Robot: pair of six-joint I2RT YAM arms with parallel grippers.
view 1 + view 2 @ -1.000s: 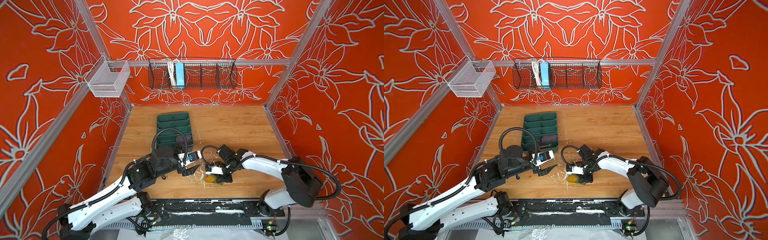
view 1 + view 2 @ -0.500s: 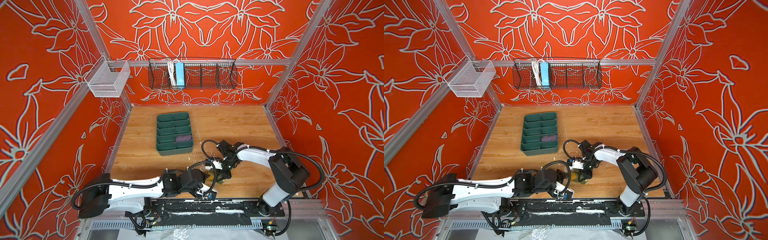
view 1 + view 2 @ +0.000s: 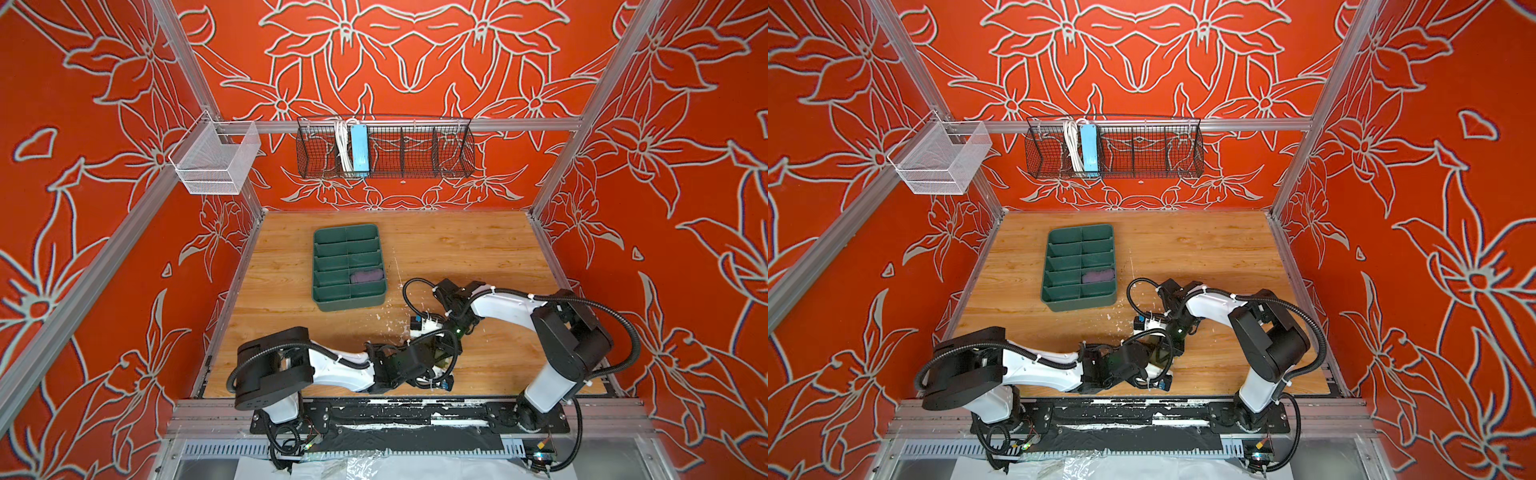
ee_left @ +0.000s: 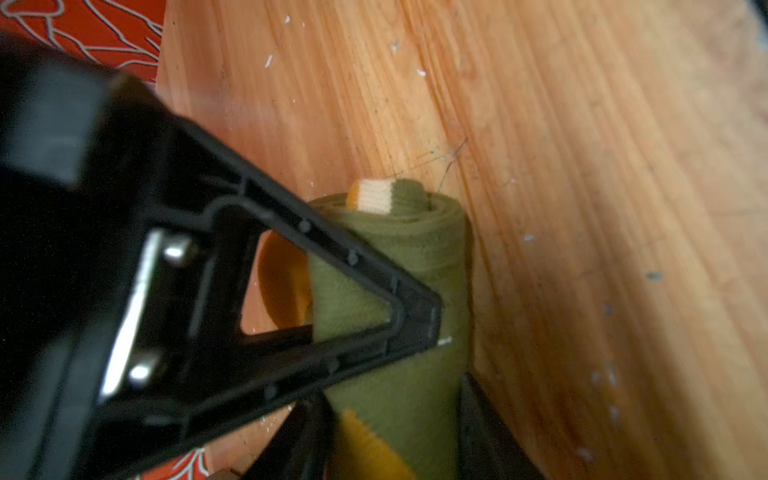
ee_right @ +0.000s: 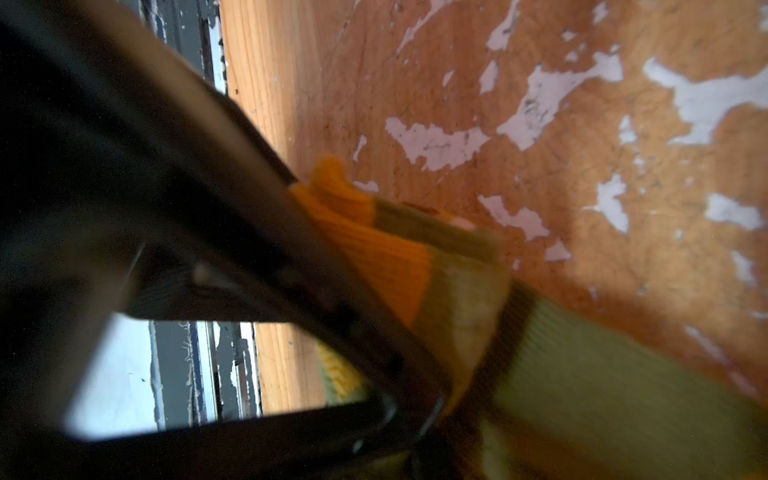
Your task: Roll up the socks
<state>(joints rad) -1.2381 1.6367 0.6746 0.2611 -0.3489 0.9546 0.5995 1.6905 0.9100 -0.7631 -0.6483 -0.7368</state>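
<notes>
Wood table (image 3: pixel 457 249), near green tray (image 3: pixel 351 305): right gripper (image 5: pixel 432 432) clamped olive sock (image 4: pixel 395 249); left gripper (image 4: pixel 453 361) straddled roll, grip unclear.

We look past our right claw (image 5: pixel 441 417), a dark, blurred triangular frame filling the near side. At its tip it is closed on the olive sock (image 5: pixel 602 395), whose end carries a mustard band, then a cream stripe and a dark brown one. The sock lies on the wooden tabletop (image 5: pixel 415 83), whose finish has flaked off in pale patches. Through the claw's opening we see the tabletop's edge and a black rail (image 5: pixel 199 361).
</notes>
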